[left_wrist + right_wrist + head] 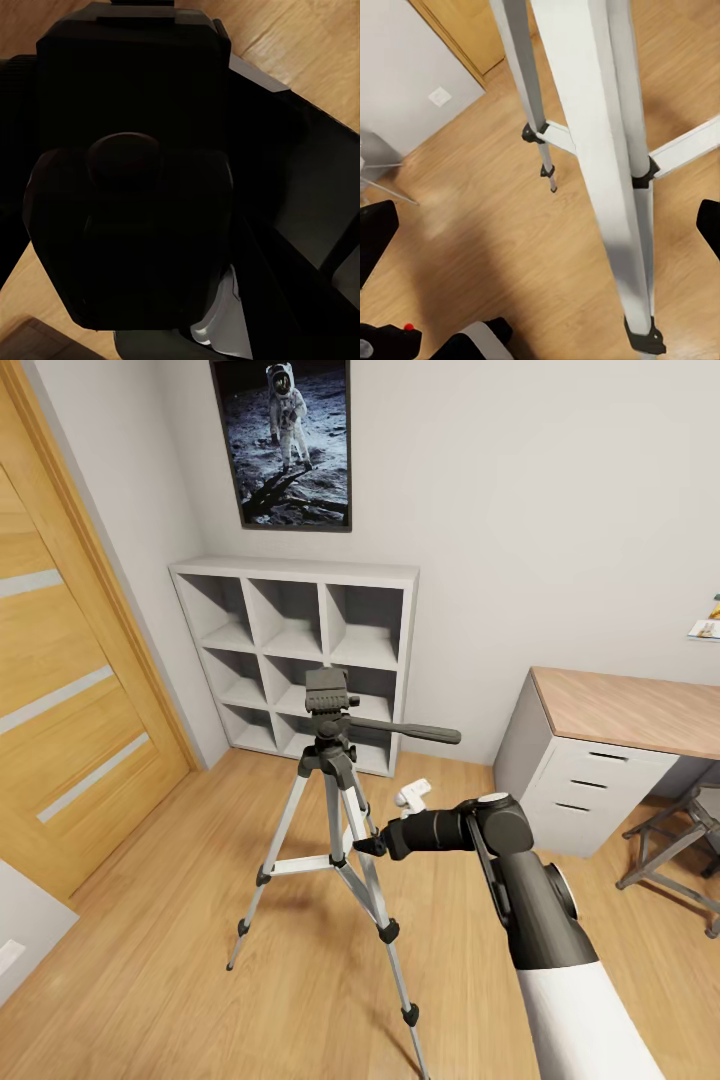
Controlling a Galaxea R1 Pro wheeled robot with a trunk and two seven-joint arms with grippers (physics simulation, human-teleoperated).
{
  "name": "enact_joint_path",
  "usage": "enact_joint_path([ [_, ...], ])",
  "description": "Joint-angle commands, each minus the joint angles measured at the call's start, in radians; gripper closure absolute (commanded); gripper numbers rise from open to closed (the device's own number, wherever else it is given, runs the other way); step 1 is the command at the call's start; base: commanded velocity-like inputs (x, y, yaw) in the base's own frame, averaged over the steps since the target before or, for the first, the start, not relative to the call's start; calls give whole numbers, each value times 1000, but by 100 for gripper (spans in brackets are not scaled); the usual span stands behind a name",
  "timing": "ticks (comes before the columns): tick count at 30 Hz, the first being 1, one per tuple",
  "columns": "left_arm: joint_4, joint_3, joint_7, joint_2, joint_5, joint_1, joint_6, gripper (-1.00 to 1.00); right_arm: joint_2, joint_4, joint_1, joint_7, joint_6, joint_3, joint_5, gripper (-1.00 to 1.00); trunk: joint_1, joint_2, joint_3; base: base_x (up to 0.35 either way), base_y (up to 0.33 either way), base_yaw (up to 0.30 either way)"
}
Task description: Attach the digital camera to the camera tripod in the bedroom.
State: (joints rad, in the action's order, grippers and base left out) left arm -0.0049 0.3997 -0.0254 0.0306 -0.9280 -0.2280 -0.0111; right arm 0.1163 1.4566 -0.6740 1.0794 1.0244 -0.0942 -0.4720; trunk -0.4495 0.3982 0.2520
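In front of the white cube shelf (300, 650), the camera tripod (335, 800) stands on bare plank floor (150, 980). Beside one tripod leg, the right gripper (368, 847) has its fingertips spread wide, holding nothing. At the right wrist view's edge, the digital camera (390, 341) shows its red dot; the left gripper's state cannot be told.

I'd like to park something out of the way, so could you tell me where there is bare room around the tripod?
Bare floor lies between the tripod and the door. The desk top is bare, and so are the shelf cubes. It is crowded right of the tripod, where the right hand reaches between its legs.
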Motion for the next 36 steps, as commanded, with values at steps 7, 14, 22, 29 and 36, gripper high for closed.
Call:
enact_joint_path([
  [7, 0, 8, -1, 0, -8, -1, -1, 100, 1, 0, -1, 3, 2, 1, -20, -100, -1, 2, 2, 0, 0, 0],
  [14, 0, 8, -1, 0, -8, -1, -1, 100, 5, -8, -1, -26, -6, 0, -24, -100, -1, 2, 2, 0, 0, 0],
  [22, 1, 8, -1, 0, -8, -1, -1, 100, 10, -43, -1, -85, -61, 0, -14, -100, -1, 2, 2, 0, 0, 0],
  [29, 0, 8, -1, 0, -8, -1, -1, 100, 22, -126, -1, -117, -161, 1, -10, -100, -1, 2, 2, 0, 0, 0],
  [36, 0, 8, -1, 1, -8, -1, -1, 100, 58, -200, -1, -186, -274, 5, -12, -100, -1, 2, 2, 0, 0, 0],
])
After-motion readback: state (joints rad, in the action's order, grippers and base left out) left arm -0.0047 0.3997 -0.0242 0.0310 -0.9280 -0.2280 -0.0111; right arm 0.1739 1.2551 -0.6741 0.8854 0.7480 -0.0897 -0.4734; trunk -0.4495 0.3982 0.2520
